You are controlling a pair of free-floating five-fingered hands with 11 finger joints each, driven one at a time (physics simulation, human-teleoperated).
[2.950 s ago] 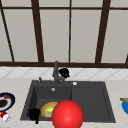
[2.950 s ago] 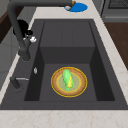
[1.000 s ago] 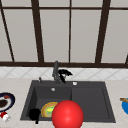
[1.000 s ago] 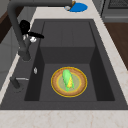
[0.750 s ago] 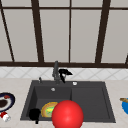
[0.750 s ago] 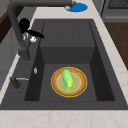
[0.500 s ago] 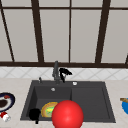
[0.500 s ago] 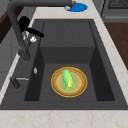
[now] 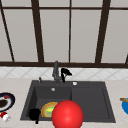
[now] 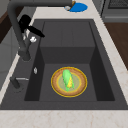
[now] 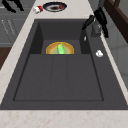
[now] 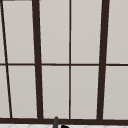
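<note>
Front view: the right hand [image 9: 65, 73] sits at the sink's back edge [image 9: 82, 82], just beside the faucet [image 9: 55, 71], fingers straight and holding nothing; the left hand [image 9: 34, 114] hangs at the front-left corner, its fingers unclear.

Left side view: the right hand [image 10: 28, 26] is behind the faucet at the sink's rim, well apart from the plate [image 10: 57, 85] bearing corn [image 10: 67, 79].

Right side view: the right hand [image 11: 96, 18] is beside the faucet [image 11: 95, 30].
</note>
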